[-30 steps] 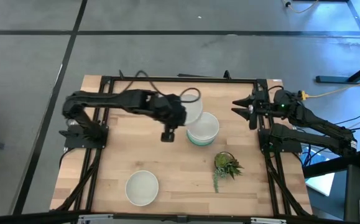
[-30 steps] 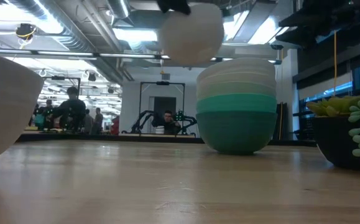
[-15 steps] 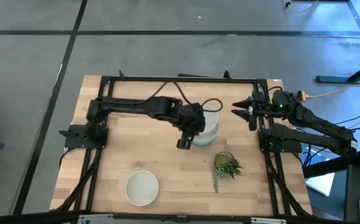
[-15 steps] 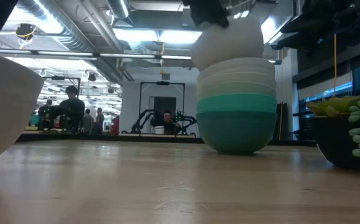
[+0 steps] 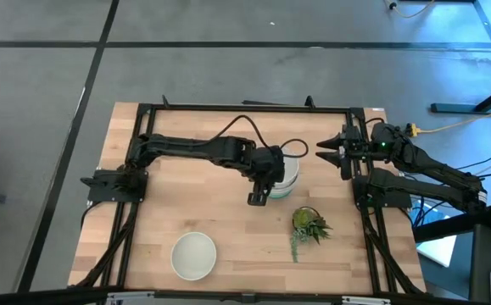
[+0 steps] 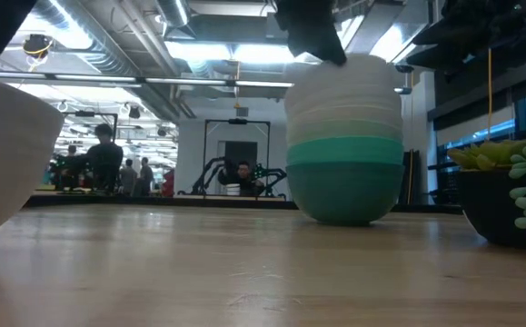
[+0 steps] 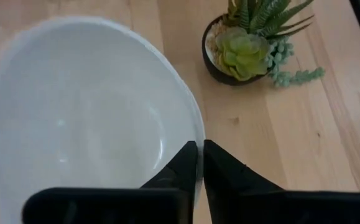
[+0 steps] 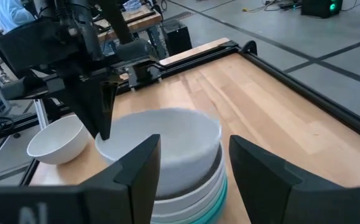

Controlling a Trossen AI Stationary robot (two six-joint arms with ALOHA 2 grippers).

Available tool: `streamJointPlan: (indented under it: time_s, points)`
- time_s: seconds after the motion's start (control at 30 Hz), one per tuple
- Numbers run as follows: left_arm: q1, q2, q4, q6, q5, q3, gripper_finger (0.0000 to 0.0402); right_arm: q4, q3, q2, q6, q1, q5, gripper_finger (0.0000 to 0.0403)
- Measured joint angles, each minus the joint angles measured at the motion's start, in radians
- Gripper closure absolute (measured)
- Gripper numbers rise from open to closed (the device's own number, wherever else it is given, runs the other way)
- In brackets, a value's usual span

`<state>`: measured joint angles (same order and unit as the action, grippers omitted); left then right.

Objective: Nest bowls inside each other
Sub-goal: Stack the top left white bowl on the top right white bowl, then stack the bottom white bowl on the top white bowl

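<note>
While left gripper (image 7: 198, 163) jaws pinch white bowl (image 7: 86, 118) atop stack (image 6: 344, 150), one bowl (image 5: 193, 255) sits apart; right gripper (image 8: 192, 163) jaws half open.

Bowl stack (image 6: 344, 145): white top, pale mint, bright teal, dark teal base. Lone bowl (image 5: 193, 255) white. Plant (image 5: 309, 226) green, dark pot.

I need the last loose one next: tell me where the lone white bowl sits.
In the high view, the lone white bowl sits near the table's front edge on the left side, apart from the bowl stack and left of the plant.
</note>
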<state>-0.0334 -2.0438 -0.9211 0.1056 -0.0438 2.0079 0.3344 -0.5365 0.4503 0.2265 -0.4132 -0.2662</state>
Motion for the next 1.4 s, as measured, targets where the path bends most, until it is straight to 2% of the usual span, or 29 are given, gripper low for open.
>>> streamJointPlan:
  time_s: [0.27, 0.4, 0.53, 0.67, 0.8, 1.0, 1.13, 1.23, 1.4]
  points:
    - [-0.005, 0.001, -0.002, -0.007, -0.006, 0.0, 0.034, 0.0, 0.0, 0.0, -0.025, 0.0, 0.0, 0.021]
    - [-0.005, 0.001, 0.001, -0.024, -0.007, 0.0, 0.0302, 0.0, 0.0, 0.0, -0.026, 0.0, 0.0, 0.021]
    - [-0.012, 0.014, 0.003, 0.033, 0.008, 0.0, 0.0265, 0.0, 0.0, 0.0, -0.027, 0.0, 0.0, 0.021]
    - [-0.021, 0.049, 0.0, 0.061, 0.009, 0.0, 0.0259, 0.0, 0.0, 0.0, -0.029, 0.0, 0.0, 0.021]
    - [-0.025, 0.127, -0.109, 0.06, -0.002, 0.0, 0.026, 0.0, 0.0, -0.002, -0.029, 0.0, 0.0, 0.021]
    - [-0.059, 0.243, -0.229, -0.098, 0.005, 0.0, 0.0259, 0.0, 0.0, -0.002, -0.029, 0.0, 0.0, 0.021]
    - [-0.118, 0.312, -0.266, -0.198, 0.106, -0.038, 0.026, 0.0, 0.0, -0.002, -0.025, 0.0, -0.023, 0.021]
    - [-0.168, 0.378, -0.319, -0.305, 0.169, -0.13, 0.0259, 0.0, 0.0, -0.002, -0.021, 0.0, -0.028, 0.021]
    - [-0.264, 0.492, -0.304, -0.494, 0.184, -0.357, 0.0261, -0.001, 0.0, -0.002, -0.015, 0.0, -0.033, 0.021]
